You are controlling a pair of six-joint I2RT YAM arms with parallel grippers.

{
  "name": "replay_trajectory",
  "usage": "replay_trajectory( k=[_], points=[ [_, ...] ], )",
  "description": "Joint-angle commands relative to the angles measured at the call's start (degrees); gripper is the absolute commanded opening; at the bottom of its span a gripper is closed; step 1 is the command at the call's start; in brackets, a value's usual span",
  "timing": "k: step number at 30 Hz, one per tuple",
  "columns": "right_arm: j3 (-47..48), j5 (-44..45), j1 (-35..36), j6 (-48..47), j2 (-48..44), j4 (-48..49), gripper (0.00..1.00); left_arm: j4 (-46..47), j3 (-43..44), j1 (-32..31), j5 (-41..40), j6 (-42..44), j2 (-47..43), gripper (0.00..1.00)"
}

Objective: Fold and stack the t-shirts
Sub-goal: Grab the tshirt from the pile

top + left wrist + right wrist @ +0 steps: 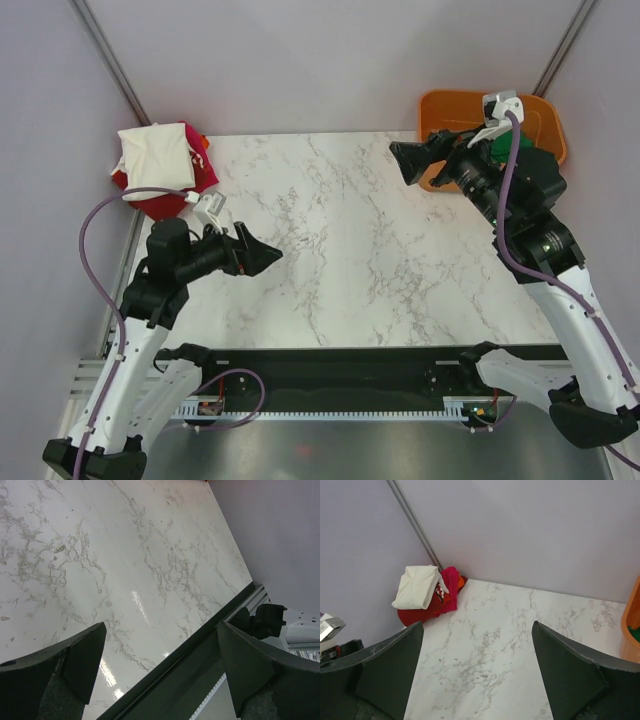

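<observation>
The shirts sit in two places. A folded pile lies at the far left corner of the surface, its left side hanging over the edge. The cream shirt is on top, lying flat and turned slightly askew. The red shirt is under it, and a sliver of the orange shirt shows at the far side. Each fold is near square, so no long axis or collar direction can be told.

A scrap of the green shirt shows in the basket past the far right corner, mostly hidden by the right arm.

The left hand hangs over the near left part of the surface, pointing right, jaws wide apart and holding nothing. The right hand, just beside the basket, points left toward the pile, also spread wide and holding nothing.
</observation>
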Motion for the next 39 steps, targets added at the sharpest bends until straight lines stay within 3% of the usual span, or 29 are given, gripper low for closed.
replay_trajectory(
  k=[1, 3, 4, 6, 9, 12, 16, 17, 20, 30, 39],
  points=[
    [0.3, 3.6, 0.1, -4.2, 0.0, 4.3, 0.98, 1.0, -2.2, -0.1, -2.7, 2.6, -1.8, 1.0],
    [-1.3, 9.0, 0.1, -5.6, -0.3, 7.6, 0.98, 0.5, -3.9, -0.1, -4.4, 2.3, -3.1, 1.0],
    [-0.1, 15.5, 0.0, -7.2, 1.8, 8.2, 0.98, 0.4, -4.2, -0.2, -5.9, 2.1, -3.3, 1.0],
    [4.1, 20.1, -3.0, -8.7, 10.6, 5.5, 0.98, 0.3, -4.4, -0.1, -6.5, 2.2, -3.8, 1.0],
    [18.5, 16.0, -11.3, -7.5, 25.6, -3.5, 0.98, -0.2, -4.4, -0.2, -9.3, 2.1, -2.9, 1.0],
    [25.1, 15.5, -17.7, -6.8, 38.5, -5.2, 0.98, -0.7, -4.3, -0.2, -9.3, 2.0, -1.7, 0.98],
    [41.3, 10.8, -27.6, -1.0, 54.4, -10.8, 0.98, -1.0, -4.5, -0.2, -10.9, 1.9, -1.4, 0.98],
    [44.9, 6.4, -29.2, 0.4, 57.9, -12.9, 0.98, -1.1, -4.4, -0.2, -11.2, 1.9, -1.1, 0.97],
    [54.9, 4.3, -33.0, 2.3, 69.1, -18.9, 0.98, -1.1, -4.3, -0.2, -11.3, 1.9, -0.5, 0.97],
    [53.8, 3.8, -36.0, -1.8, 83.3, -21.7, 0.98, -1.2, -4.3, -0.2, -12.1, 1.9, 1.2, 0.97],
    [56.1, 4.2, -34.4, -3.4, 92.2, -28.9, 0.98, -1.6, -4.3, -0.1, -13.4, 1.9, 1.7, 0.97]
  ],
)
